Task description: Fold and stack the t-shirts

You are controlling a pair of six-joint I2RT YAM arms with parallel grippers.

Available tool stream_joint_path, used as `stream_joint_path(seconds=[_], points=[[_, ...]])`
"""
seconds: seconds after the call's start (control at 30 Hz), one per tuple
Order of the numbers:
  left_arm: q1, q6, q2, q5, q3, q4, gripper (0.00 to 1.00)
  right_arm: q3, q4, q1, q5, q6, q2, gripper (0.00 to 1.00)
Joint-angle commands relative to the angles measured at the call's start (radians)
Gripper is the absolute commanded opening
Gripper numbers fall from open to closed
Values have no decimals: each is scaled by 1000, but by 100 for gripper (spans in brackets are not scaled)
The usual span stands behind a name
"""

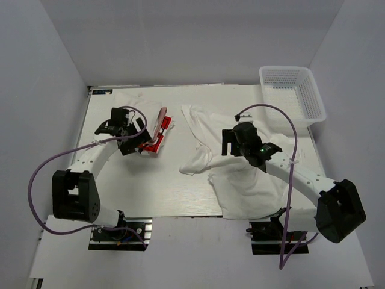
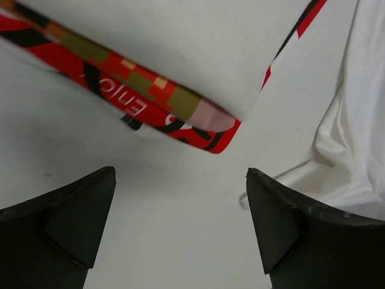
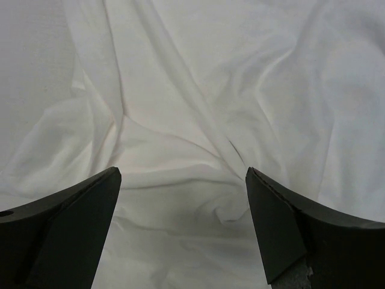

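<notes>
A folded red t-shirt (image 1: 157, 136) with a multicolour pattern and a white inner face lies left of the table's middle. In the left wrist view the red t-shirt (image 2: 108, 84) shows a corner just beyond my fingers. My left gripper (image 1: 136, 142) (image 2: 180, 171) hangs open beside it, with bare table between the fingertips. A rumpled white t-shirt (image 1: 243, 180) (image 3: 198, 90) spreads over the right half, and its edge (image 2: 355, 120) shows in the left wrist view. My right gripper (image 1: 227, 142) (image 3: 183, 171) stands open over its folds, holding nothing.
A white mesh basket (image 1: 293, 91) stands at the back right corner, partly off the table (image 1: 174, 192). More flat white cloth (image 1: 135, 97) lies at the back left. The purple cables (image 1: 42, 168) loop beside both arms.
</notes>
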Motion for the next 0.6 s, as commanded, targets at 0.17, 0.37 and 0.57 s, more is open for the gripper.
stream_joint_path(seconds=[0.17,0.37,0.57], points=[[-23,63,118,342,-116,419,96,-10,-4,3,-8,-17,23,90],[-2,63,263,170,13,355,89,-19,-24,3,61,-21,-6,90],[18,63,417,76,178,344,89,-7,-73,3,128,-30,-23,90]])
